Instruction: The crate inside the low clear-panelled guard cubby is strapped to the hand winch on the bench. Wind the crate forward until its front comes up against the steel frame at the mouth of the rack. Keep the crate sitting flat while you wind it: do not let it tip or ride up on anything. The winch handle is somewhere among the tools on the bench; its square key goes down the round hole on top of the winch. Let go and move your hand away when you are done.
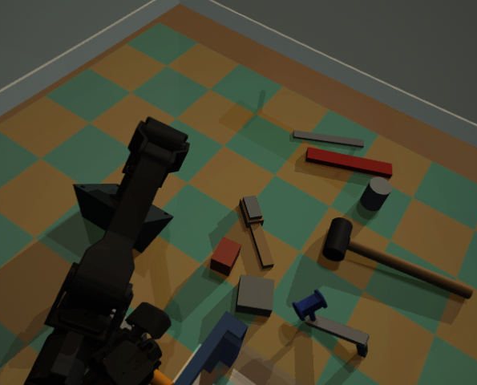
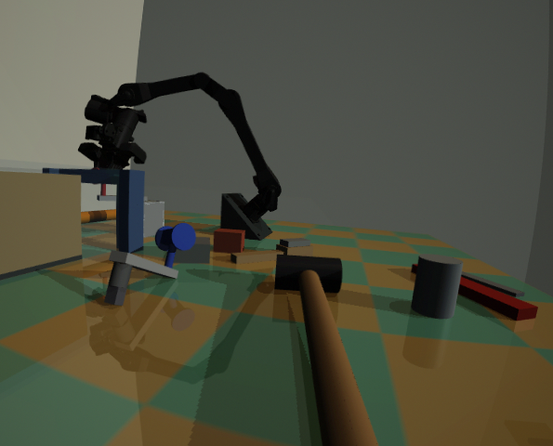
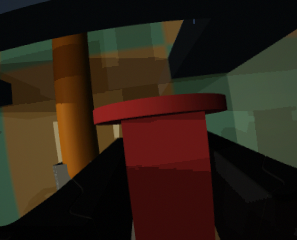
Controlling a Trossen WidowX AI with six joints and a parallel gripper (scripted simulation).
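My gripper [image 2: 111,165] [image 3: 160,144] is shut on the red grip [image 3: 168,150] [image 2: 103,190] of a crank handle, high over the bench beside the blue frame [image 1: 226,327] [image 2: 129,211]. The handle's grey arm [image 2: 105,197] shows below the red grip in the exterior view; its square key is not clearly visible. A pale box [image 2: 153,218], apparently the winch, stands behind the frame. An orange cylinder [image 3: 74,110] [image 2: 98,215] shows near it. A blue-knobbed crank [image 1: 309,305] [image 2: 182,236] lies on the bench. The crate cannot be made out, nor can its strap or tilt.
A tan panel [image 2: 26,220] stands left of the frame. A grey block [image 1: 255,293], a red block [image 1: 224,256], a brush-like tool [image 1: 260,246], a mallet [image 1: 337,239] [image 2: 309,273], a grey cylinder [image 1: 375,193] [image 2: 436,286] and two bars lie nearby.
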